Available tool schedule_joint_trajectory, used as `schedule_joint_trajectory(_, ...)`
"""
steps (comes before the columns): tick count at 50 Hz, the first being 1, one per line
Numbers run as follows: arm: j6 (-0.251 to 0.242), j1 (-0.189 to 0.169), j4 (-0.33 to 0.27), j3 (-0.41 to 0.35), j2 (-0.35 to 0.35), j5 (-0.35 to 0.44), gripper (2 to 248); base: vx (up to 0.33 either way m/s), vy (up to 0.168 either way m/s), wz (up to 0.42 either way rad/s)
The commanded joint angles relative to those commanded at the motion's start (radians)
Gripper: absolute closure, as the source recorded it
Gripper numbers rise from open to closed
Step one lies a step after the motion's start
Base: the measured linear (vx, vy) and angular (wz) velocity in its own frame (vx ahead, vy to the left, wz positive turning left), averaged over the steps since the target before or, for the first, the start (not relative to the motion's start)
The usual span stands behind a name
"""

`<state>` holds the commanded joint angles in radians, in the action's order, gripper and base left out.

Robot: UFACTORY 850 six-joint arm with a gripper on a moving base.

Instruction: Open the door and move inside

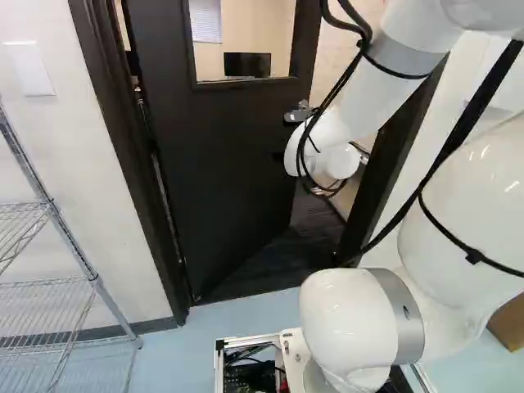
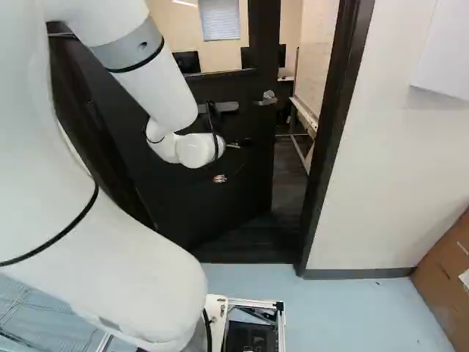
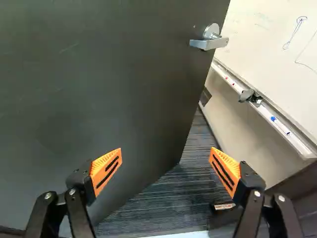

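Gripper (image 2: 220,178), its fingers (image 3: 106,170) spread wide, faces the dark door (image 3: 104,89), which stands ajar from its ten to twelve o'clock; the lever handle (image 3: 209,43) sits at one o'clock, and past it a whiteboard (image 3: 280,64) at two o'clock.

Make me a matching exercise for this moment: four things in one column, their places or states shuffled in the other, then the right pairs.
1. door
2. lever handle
3. jaws
4. wire shelving

A. at the left of the left base view, beside the doorway
B. spread wide apart, gripping nothing
C. dark and partly open
D. silver, near the free edge of a dark panel

Pairs: 1-C, 2-D, 3-B, 4-A
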<state>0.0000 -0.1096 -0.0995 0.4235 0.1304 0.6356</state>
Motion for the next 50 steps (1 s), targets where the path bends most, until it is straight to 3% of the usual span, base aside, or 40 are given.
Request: schedule_joint_trajectory(50,0.000,0.000,0.000,0.000,0.000,0.000,3,0.114,0.034,-0.009)
